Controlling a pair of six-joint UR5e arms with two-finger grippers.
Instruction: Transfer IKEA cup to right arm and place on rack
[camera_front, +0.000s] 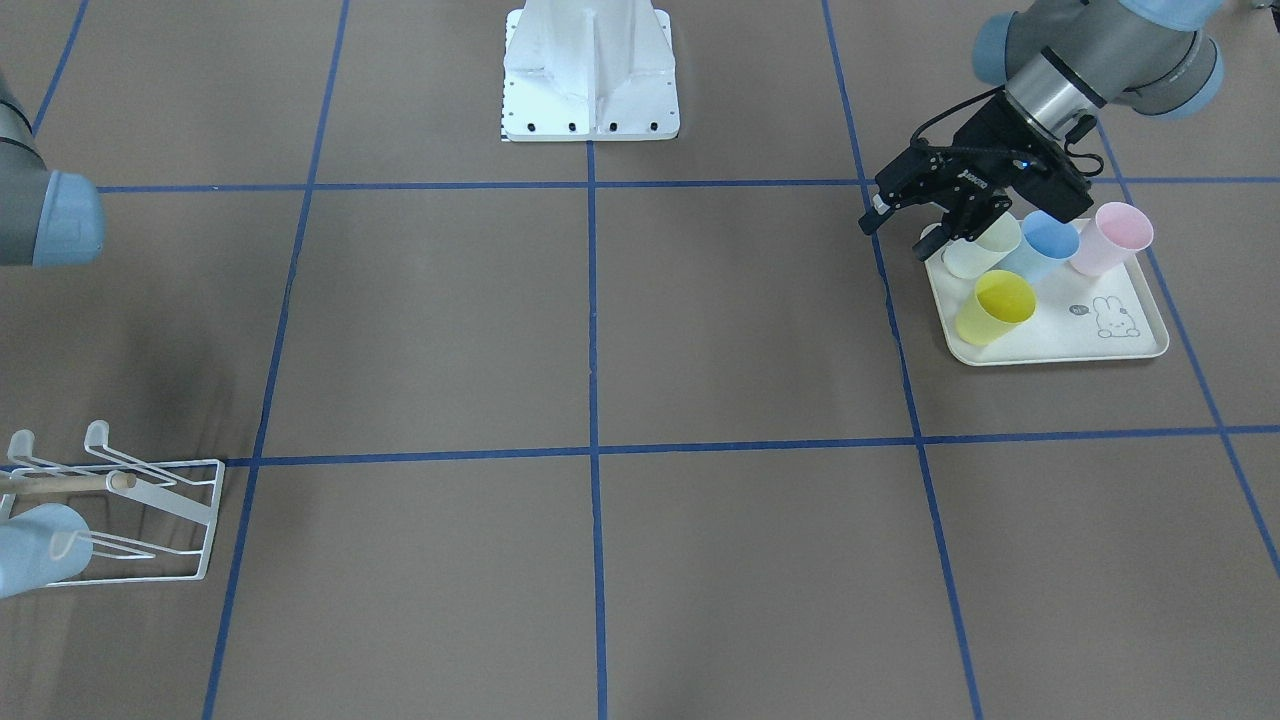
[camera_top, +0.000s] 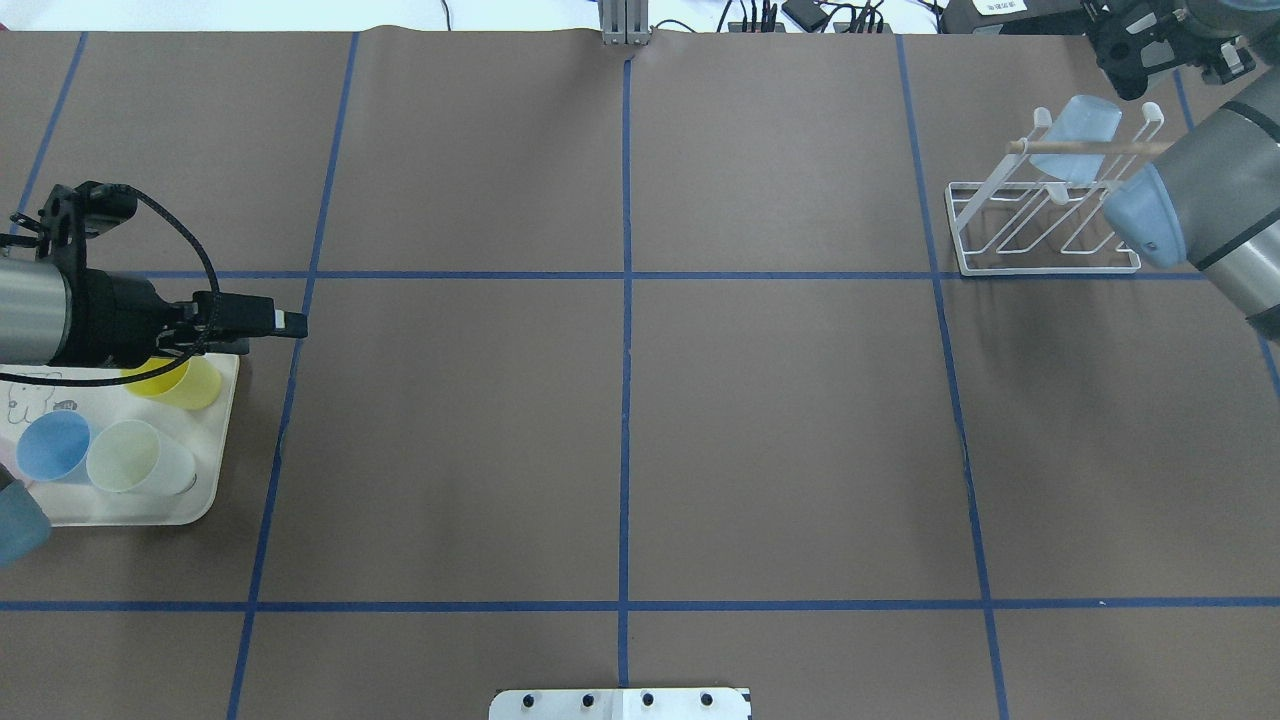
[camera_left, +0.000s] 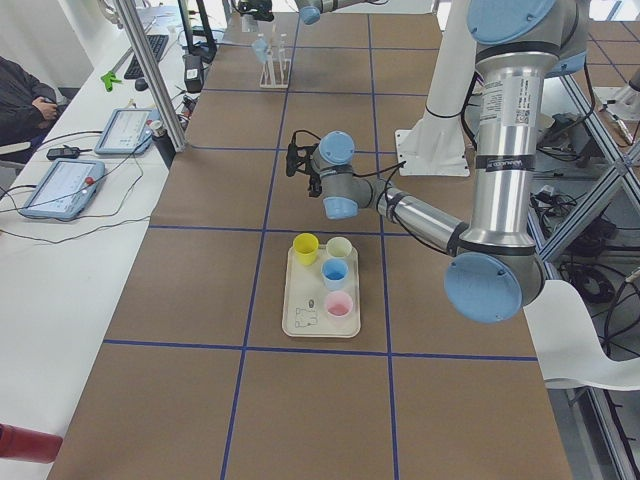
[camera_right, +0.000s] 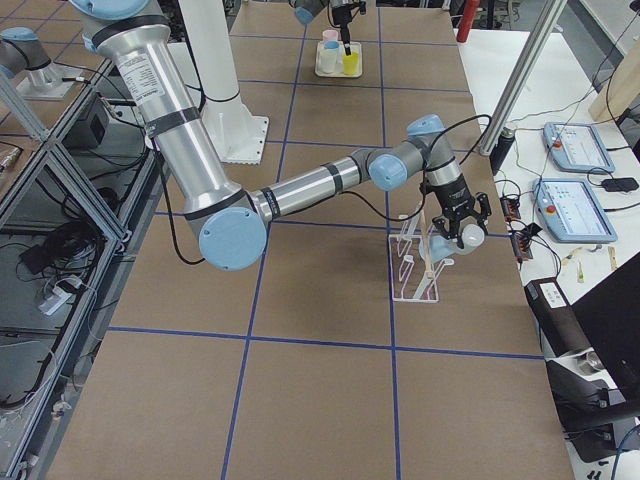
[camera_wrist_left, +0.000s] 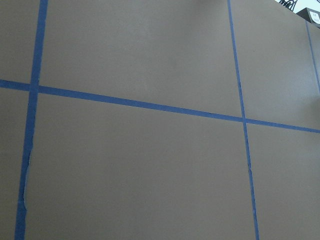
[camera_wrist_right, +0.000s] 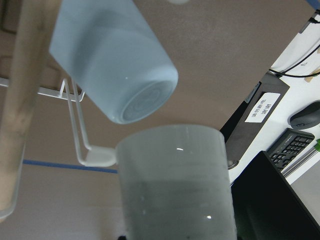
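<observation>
Right gripper (camera_right: 453, 232): closed on the pale IKEA cup (camera_wrist_right: 175, 185) (its fingers lie outside the wrist view).
IKEA cup: held over the rack (camera_top: 1040, 264), close to one prong tip.
Rack: a light-blue cup (camera_wrist_right: 112, 65) hangs tilted on it, beside the wooden dowel (camera_wrist_right: 20, 100).
Left gripper (camera_front: 905, 225): jaws apart, empty, above the tray's (camera_front: 1060, 352) corner.
Tray: yellow, whitish, blue and pink cups stand on it.

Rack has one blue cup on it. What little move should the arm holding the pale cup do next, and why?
Probably ease the pale cup down over the free prong beside the blue cup. The right gripper holds it close by the rack, but it hangs on nothing yet.
</observation>
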